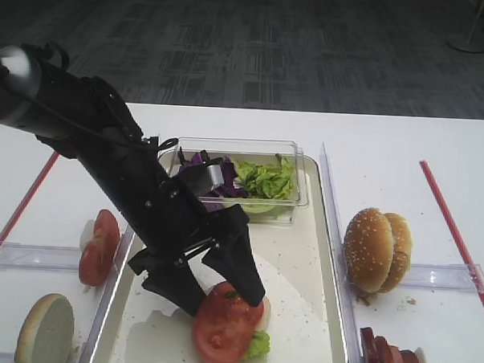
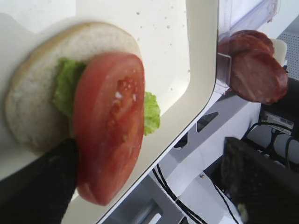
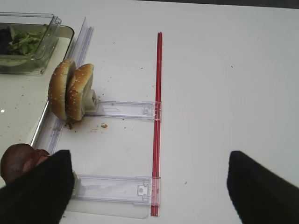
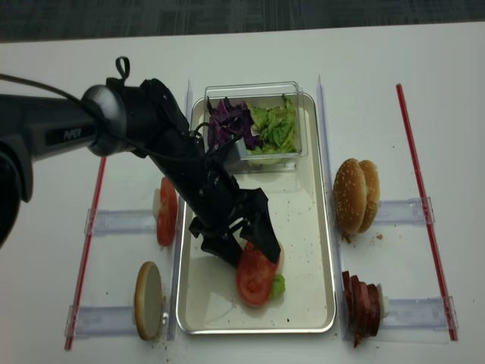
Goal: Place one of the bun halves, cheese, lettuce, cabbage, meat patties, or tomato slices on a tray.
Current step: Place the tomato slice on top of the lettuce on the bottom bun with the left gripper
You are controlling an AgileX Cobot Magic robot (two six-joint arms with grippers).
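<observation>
Tomato slice [image 1: 222, 325], glossy red disc, lies on crinkly lettuce [image 1: 256, 344] and pale bun [image 2: 35, 102] in metal tray [image 1: 333, 298]; left gripper [image 1: 221, 287] spread wide above it.

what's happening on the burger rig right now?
The left gripper is over the tray, jaws open around a tomato slice that lies on lettuce and a bun half. The slice looks just set down. The right gripper hangs open off to the side, holding nothing, near the spare buns and meat patties.
</observation>
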